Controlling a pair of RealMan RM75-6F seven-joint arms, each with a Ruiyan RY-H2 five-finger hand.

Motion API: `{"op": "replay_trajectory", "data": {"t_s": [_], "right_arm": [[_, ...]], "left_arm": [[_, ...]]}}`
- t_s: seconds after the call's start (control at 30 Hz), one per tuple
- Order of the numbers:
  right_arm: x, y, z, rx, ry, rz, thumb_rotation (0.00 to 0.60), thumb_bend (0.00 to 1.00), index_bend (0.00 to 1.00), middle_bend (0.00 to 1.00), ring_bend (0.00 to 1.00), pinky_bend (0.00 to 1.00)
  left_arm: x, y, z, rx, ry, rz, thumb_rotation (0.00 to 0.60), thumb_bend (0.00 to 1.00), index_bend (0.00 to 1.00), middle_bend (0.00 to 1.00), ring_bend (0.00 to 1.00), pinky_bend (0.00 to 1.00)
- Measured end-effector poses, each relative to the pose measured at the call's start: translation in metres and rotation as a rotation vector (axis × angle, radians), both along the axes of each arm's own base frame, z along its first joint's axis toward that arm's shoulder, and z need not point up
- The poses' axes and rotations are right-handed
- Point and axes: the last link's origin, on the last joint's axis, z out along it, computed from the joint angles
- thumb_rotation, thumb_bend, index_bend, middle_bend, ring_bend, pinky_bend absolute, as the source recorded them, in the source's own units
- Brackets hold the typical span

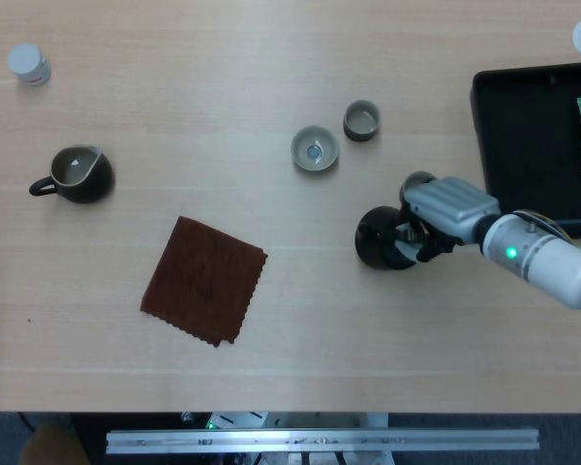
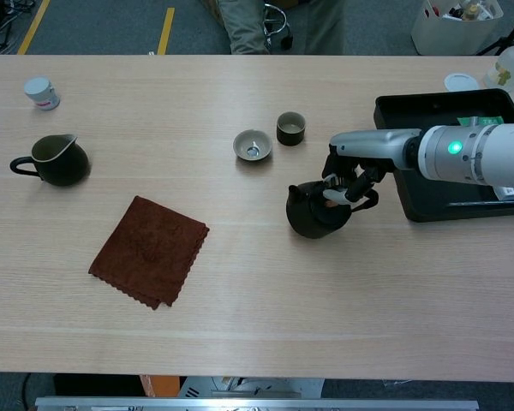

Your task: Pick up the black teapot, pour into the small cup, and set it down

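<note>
The black teapot (image 1: 378,240) (image 2: 311,214) is right of the table's middle, its spout pointing left. My right hand (image 1: 443,215) (image 2: 353,174) holds it at the top, the handle on its right side free. The small dark cup (image 1: 361,119) (image 2: 290,128) stands upright beyond the teapot, apart from it. Beside that cup on the left lies a shallow pale bowl (image 1: 315,149) (image 2: 252,145). Whether the teapot's base touches the table is not clear. My left hand shows in neither view.
A dark pitcher (image 1: 77,174) (image 2: 56,160) stands far left, with a white jar (image 1: 27,63) (image 2: 41,92) behind it. A brown cloth (image 1: 203,279) (image 2: 148,250) lies front left. A black tray (image 1: 523,145) (image 2: 428,205) sits right of my hand.
</note>
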Motion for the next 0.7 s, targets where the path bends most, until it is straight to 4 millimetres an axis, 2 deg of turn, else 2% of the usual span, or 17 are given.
{"op": "replay_trajectory", "data": {"t_s": [0.07,0.3,0.7], "right_arm": [[0.000,0.001,-0.001,0.002,-0.010,-0.011,0.486,0.44,0.86,0.83,0.72,0.18],[0.001,0.001,0.003,0.016,-0.051,-0.067,0.485,0.38,0.88,0.87,0.75,0.18],[-0.001,-0.007,0.020,0.000,-0.103,-0.114,0.445,0.23,0.91,0.91,0.79,0.18]], "left_arm": [[0.000,0.000,0.000,0.000,0.000,-0.001,0.600,0.39,0.15,0.20,0.18,0.19],[0.001,-0.001,0.001,0.001,0.001,0.000,0.600,0.39,0.15,0.20,0.18,0.19],[0.003,-0.001,0.001,0.000,0.002,-0.005,0.600,0.39,0.15,0.20,0.18,0.19]]}}
